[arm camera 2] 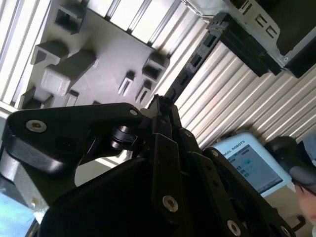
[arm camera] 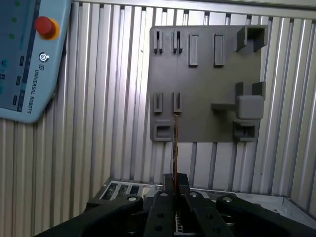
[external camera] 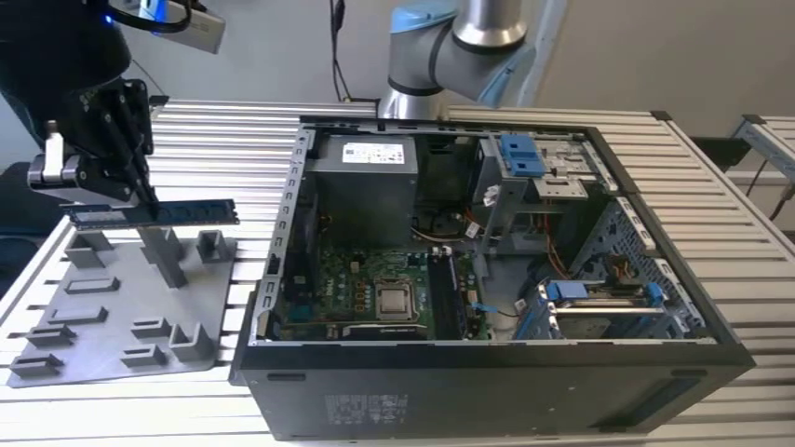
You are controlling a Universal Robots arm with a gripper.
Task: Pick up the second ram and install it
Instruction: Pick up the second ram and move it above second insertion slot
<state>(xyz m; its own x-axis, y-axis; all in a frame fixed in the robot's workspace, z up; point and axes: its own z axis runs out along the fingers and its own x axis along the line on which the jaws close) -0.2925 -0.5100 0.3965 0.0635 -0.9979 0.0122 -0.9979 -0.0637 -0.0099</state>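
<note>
Clamping the second ram (external camera: 186, 212) in the pincer (external camera: 134, 203) over the fixture plate (external camera: 118, 349), long axis 9-to-3 o'clock in the exterior view, computer case (external camera: 497, 382) at 3 o'clock.

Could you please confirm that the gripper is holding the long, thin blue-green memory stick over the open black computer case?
Not quite. The gripper is shut on the long, thin blue-green memory stick, but it holds it over the grey plastic fixture plate, not the open black computer case. The exterior view shows this: the plate lies on that view's left of the case.
</note>
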